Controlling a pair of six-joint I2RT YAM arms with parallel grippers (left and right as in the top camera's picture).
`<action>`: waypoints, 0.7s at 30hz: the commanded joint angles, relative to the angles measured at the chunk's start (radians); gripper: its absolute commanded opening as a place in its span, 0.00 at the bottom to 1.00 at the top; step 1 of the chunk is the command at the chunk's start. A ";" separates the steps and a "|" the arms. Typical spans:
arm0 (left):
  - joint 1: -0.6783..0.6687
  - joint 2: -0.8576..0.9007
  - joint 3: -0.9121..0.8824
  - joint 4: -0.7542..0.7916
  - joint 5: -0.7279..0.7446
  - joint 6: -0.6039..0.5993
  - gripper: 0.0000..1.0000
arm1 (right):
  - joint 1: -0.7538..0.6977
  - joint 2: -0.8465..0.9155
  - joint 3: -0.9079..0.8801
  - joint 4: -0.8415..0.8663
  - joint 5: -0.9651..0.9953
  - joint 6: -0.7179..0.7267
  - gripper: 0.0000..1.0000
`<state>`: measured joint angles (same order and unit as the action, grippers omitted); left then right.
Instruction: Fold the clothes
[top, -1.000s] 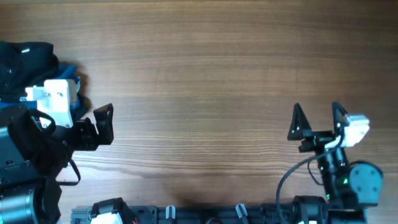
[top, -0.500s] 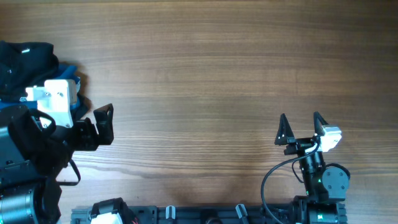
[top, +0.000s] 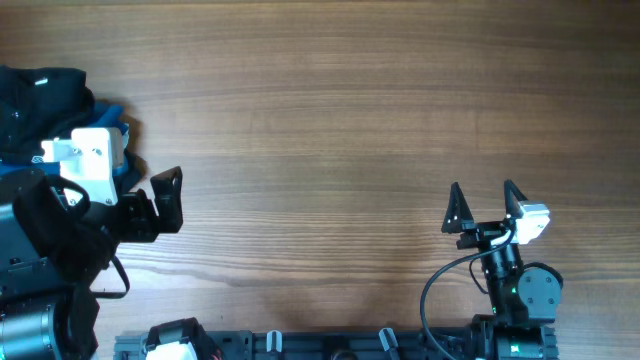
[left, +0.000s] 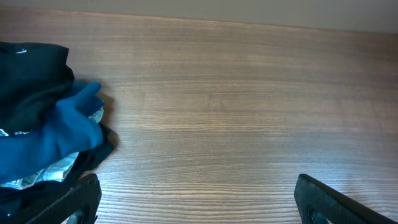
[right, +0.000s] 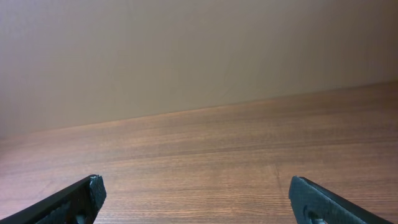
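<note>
The clothes lie bunched in a pile at the table's far left. A black garment (top: 40, 95) is on top and a blue polo (top: 119, 128) shows at its right edge. In the left wrist view the black fabric (left: 31, 74) lies behind the blue polo (left: 56, 137), with a pale patch under the blue. My left gripper (top: 172, 203) is open and empty, just right of the pile and clear of it; it also shows in the left wrist view (left: 199, 202). My right gripper (top: 483, 198) is open and empty over bare wood at the front right, far from the clothes (right: 199, 199).
The wooden table (top: 330, 120) stretches between the two arms. A plain beige wall (right: 186, 50) stands beyond the table's far edge in the right wrist view. A black rail with the arm bases (top: 330, 345) runs along the front edge.
The right arm moved down toward the table, gripper still open, then stopped. The left arm and the clothes have not moved.
</note>
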<state>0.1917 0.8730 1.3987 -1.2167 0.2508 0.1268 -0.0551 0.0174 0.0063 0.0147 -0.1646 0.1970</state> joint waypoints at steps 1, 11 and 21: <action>-0.007 -0.014 -0.005 0.010 -0.015 0.029 1.00 | -0.004 -0.003 -0.001 0.000 -0.017 0.014 1.00; -0.142 -0.432 -0.649 0.755 -0.021 -0.094 1.00 | -0.004 -0.003 -0.001 0.000 -0.017 0.014 1.00; -0.142 -0.870 -1.261 1.197 -0.033 -0.169 1.00 | -0.004 -0.003 -0.001 0.000 -0.016 0.014 1.00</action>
<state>0.0570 0.0235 0.2451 -0.1085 0.2287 0.0017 -0.0555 0.0204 0.0063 0.0116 -0.1646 0.2008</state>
